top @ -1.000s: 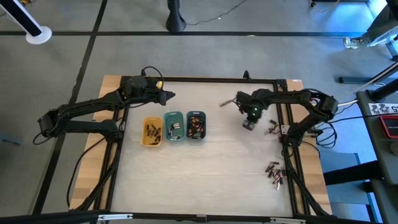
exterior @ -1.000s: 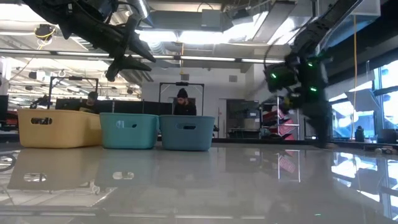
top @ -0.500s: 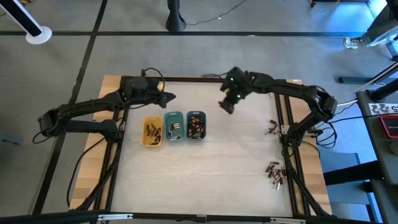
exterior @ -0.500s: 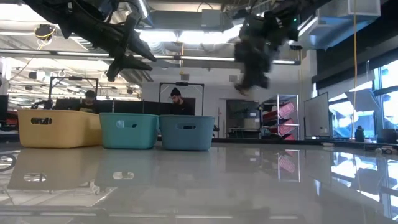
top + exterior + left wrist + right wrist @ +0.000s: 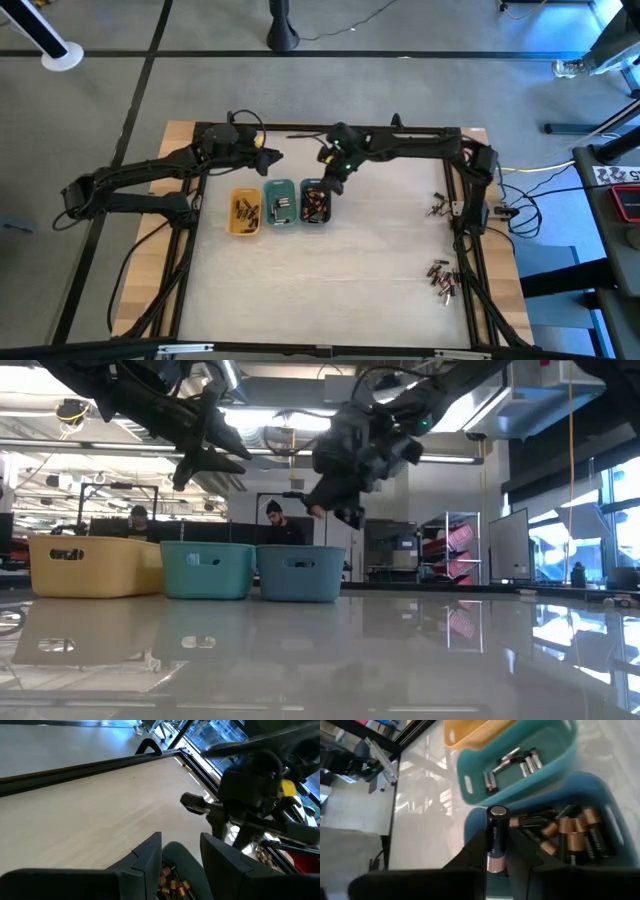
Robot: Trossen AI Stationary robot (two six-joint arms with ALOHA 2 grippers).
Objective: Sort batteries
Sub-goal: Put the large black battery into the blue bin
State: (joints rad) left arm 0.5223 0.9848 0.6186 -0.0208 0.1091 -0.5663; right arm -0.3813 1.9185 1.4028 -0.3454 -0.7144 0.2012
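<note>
Both arms (image 5: 130, 185) are matte black and chunky, with loose black cables, a yellow tag, and a green LED.

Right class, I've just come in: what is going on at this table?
The right gripper is shut on a battery and hovers over the grey-blue tray, which holds dark and copper-toned batteries. The green tray and yellow tray beside it hold some too. The left gripper waits open behind the trays. More loose batteries lie at the table's right edge.
</note>
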